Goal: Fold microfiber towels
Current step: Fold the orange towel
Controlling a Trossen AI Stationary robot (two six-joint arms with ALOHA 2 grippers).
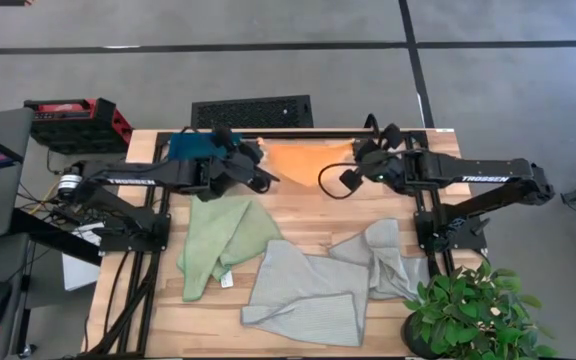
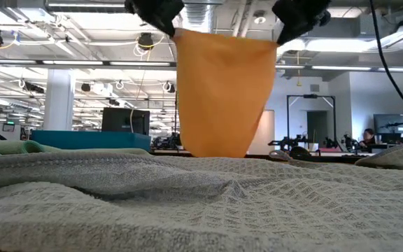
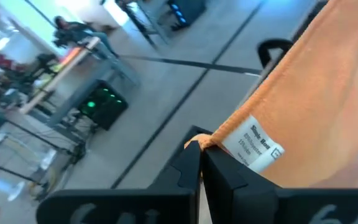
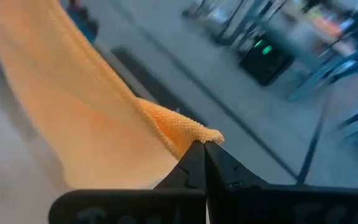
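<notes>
Wooden table (image 1: 298,215) bearing a light green towel (image 1: 218,240), two grey towels (image 1: 313,290) and a teal tray (image 1: 193,147) beneath the left gripper (image 1: 258,160).

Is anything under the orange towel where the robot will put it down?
Nothing visible. The orange towel hangs from both end effectors, left and right, over bare table. The green towel and grey towels lie nearer the front.

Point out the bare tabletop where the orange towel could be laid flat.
Best patch: bare wood under the hanging orange towel, bordered by the green towel on the left and the grey towels in front. A narrow strip runs along the table's left edge. The front right is crowded by grey towels and the plant.
</notes>
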